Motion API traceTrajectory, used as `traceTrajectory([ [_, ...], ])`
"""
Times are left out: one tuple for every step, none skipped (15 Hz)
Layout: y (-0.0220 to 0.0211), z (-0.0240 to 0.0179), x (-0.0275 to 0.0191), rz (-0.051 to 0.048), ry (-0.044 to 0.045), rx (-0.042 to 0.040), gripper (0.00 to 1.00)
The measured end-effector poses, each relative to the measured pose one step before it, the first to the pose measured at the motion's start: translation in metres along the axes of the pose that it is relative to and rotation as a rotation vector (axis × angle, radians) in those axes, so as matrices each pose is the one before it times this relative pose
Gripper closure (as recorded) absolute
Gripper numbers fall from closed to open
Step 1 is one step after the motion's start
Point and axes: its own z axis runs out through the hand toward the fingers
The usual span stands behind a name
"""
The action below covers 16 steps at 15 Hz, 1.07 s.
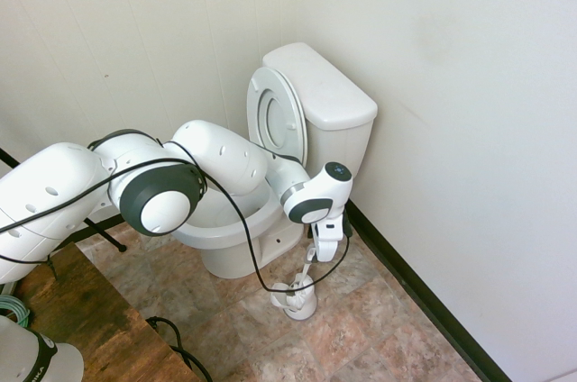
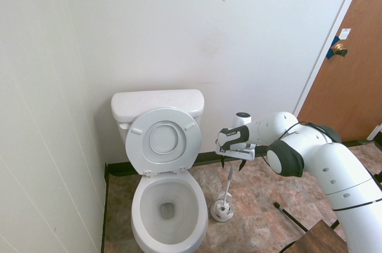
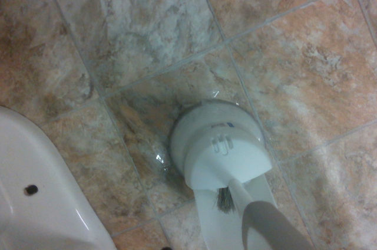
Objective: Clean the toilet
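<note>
tiled bathroom floor (image 2: 262, 217): the toilet (image 2: 167, 205), lid up, sits at nine o'clock of the open, empty gripper (image 2: 230, 166), which points straight down over the upright brush handle (image 2: 228, 184) rising from its holder (image 2: 222, 210).

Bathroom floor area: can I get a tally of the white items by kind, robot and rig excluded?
Toilet: 1
Toilet brush: 1
Brush holder: 1
Total: 3
</note>
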Motion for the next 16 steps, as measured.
traceTrajectory([
  [0.00093, 0.00272, 0.00029, 0.00073, 0.00003, -0.00367, 0.00],
  [0.00079, 0.00243, 0.00029, 0.00065, -0.00001, -0.00324, 0.00],
  [0.00136, 0.00407, 0.00015, 0.00048, -0.00054, -0.00559, 0.00],
  [0.00157, 0.00474, -0.00005, 0.00036, -0.00096, -0.00646, 0.00],
  [0.00122, 0.00425, -0.00029, 0.00020, -0.00074, -0.00557, 0.00],
  [0.00032, 0.00323, -0.00102, -0.00011, -0.00018, -0.00349, 0.00],
  [-0.00101, 0.00184, -0.00173, -0.00019, 0.00076, -0.00033, 1.00],
  [-0.00137, 0.00085, -0.00180, 0.00029, 0.00099, 0.00106, 1.00],
  [-0.00131, -0.00002, -0.00126, 0.00043, 0.00091, 0.00190, 1.00],
  [-0.00106, -0.00004, -0.00023, 0.00044, 0.00077, 0.00206, 1.00],
  [-0.00164, 0.00012, 0.00039, 0.00204, 0.00134, 0.00358, 1.00],
  [-0.00138, 0.00043, 0.00035, 0.00257, 0.00140, 0.00279, 1.00],
  [-0.00128, 0.00016, 0.00004, 0.00029, 0.00114, 0.00267, 1.00],
  [-0.00174, -0.00115, -0.00010, 0.00021, 0.00114, 0.00435, 1.00],
  [-0.00178, -0.00180, -0.00008, 0.00037, 0.00112, 0.00481, 1.00],
  [-0.00137, -0.00164, -0.00008, 0.00022, 0.00053, 0.00327, 1.00],
])
